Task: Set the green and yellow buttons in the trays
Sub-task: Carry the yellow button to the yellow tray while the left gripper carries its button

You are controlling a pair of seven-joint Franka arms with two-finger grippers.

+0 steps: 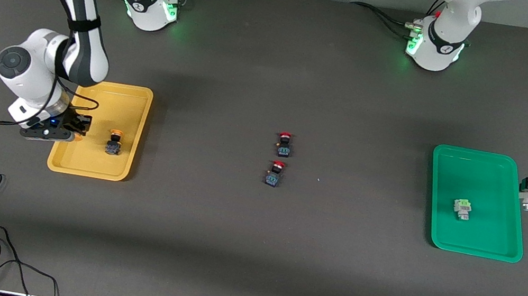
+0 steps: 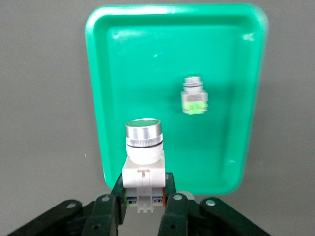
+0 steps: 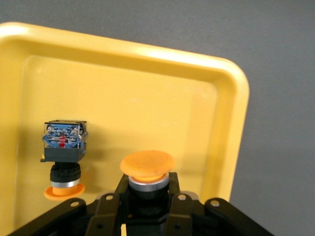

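The left hand is gripping a green-topped button, probably just beside the green tray. The right hand is gripping an orange-capped button over the yellow tray.

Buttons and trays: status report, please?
Left end effector shut on green-topped button, beside green tray. Right end effector shut on yellow button, over yellow tray. Nothing blocking.

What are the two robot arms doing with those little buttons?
They are sorting buttons into trays. The right gripper is shut on a yellow button over the yellow tray, where another yellow button already lies. The left gripper is shut on a green-topped button at the edge of the green tray, which already holds a white button. Two red buttons sit untouched in the middle of the table.
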